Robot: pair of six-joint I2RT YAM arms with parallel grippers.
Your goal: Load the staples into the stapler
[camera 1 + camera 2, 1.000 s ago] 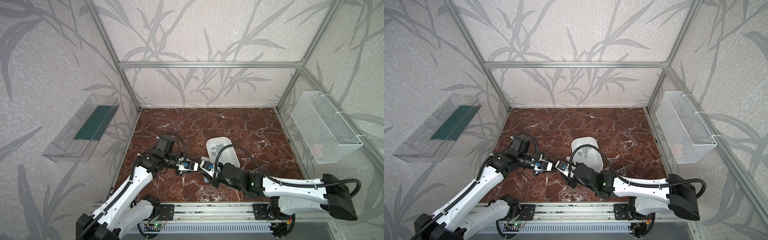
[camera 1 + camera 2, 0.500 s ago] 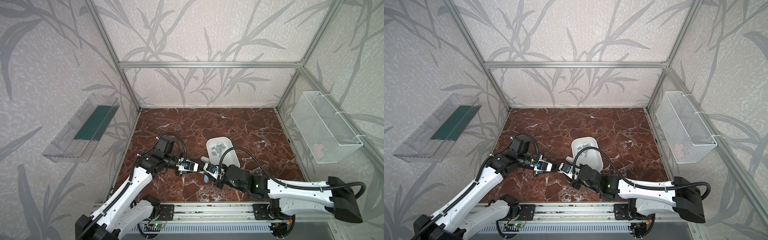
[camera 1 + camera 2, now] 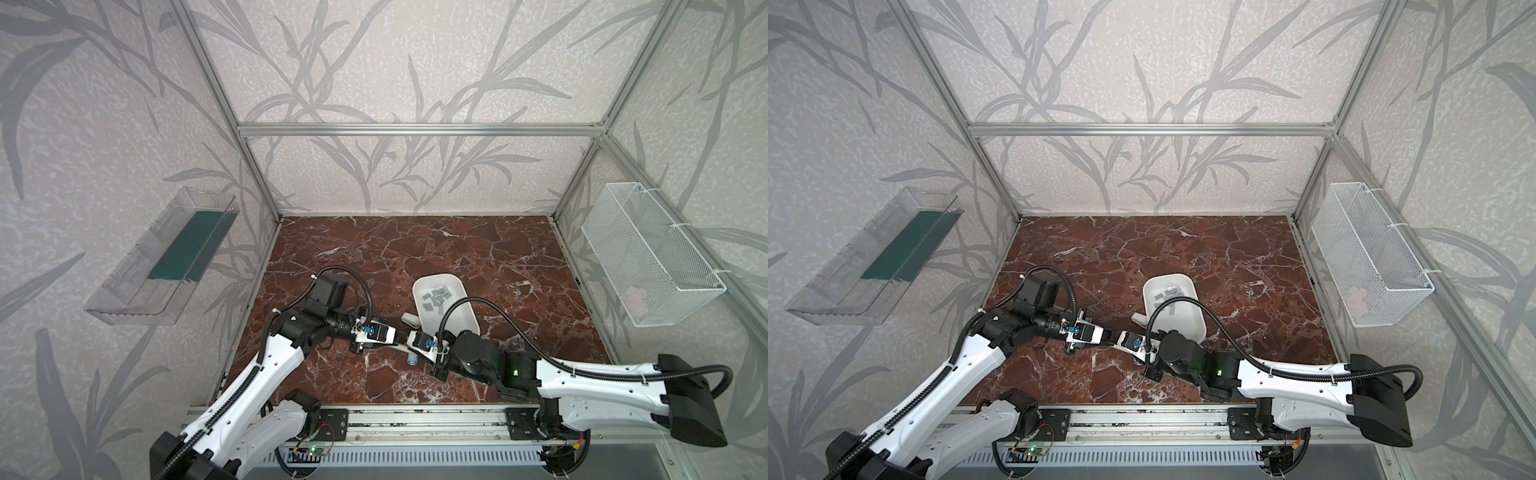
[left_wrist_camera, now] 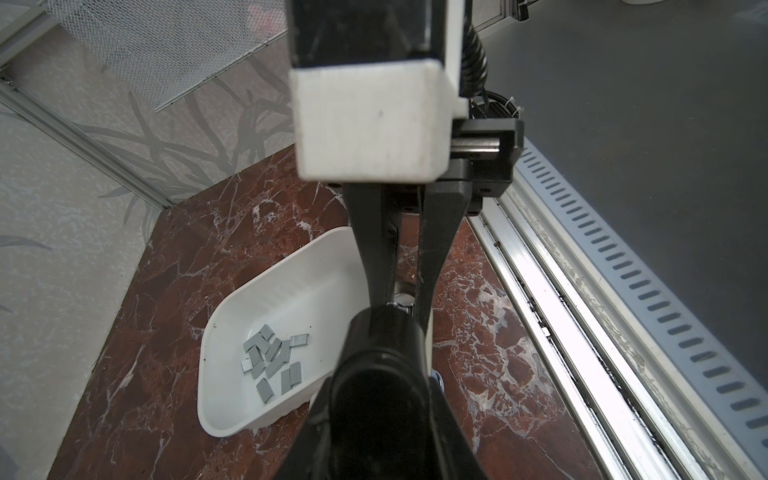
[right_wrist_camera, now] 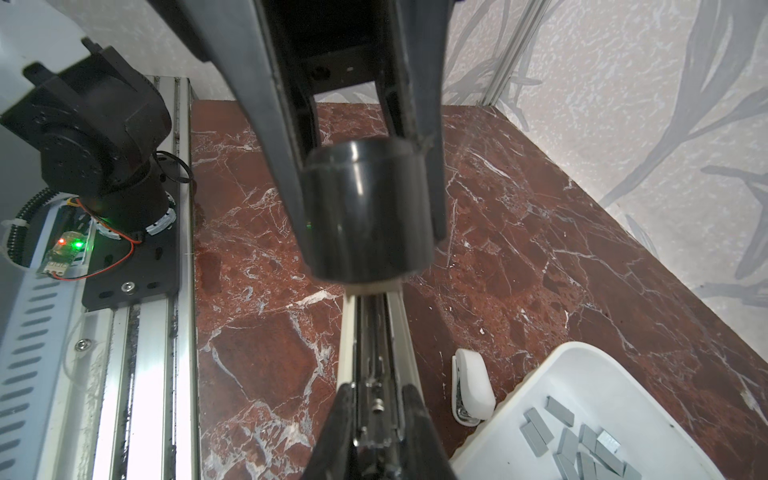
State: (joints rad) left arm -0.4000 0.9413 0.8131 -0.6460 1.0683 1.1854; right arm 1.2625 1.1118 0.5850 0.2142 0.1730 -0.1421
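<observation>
Grey flat metal staple strips [image 4: 272,361] are lying in a loose, overlapping heap inside the white plastic tray [image 4: 232,415]. Just off the tray's end nearest the arm bases, the right fingers are pinching the cream-sided stapler with its metal channel exposed [image 5: 370,345], while the left fingers are clamping a black rounded piece [image 5: 361,212] at its other end. Neither arm is looking free for a strip. One letting go carelessly is risking the stapler tipping or snapping shut, and overlapped strips may be lifting in pairs.

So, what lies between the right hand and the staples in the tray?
A small white stapler lies on the table close beside the tray rim, between the right hand and the staples. The right wrist view shows it clearly.
</observation>
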